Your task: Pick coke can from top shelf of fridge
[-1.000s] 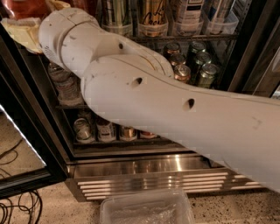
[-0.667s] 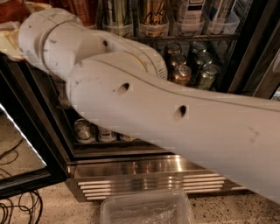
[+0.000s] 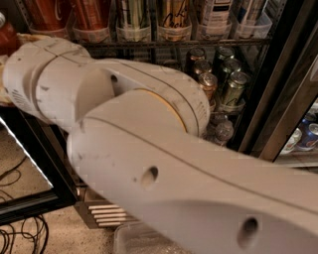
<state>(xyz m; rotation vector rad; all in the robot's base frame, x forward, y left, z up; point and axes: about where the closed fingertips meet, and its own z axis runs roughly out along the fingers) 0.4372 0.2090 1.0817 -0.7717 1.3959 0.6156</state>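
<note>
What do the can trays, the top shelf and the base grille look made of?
Can trays: clear glossy plastic; cans show through. Top shelf: thin dark wire, likely coated metal. Base grille: ribbed, shiny, probably stainless steel. The gripper is not in view; the white arm fills the frame.

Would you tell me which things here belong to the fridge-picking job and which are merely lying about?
Job: fridge, top shelf, red cans in its trays (brand unreadable), arm; gripper out of view.
Lying about: green cans lower down, blue cans, floor cables, plastic tub.
</note>
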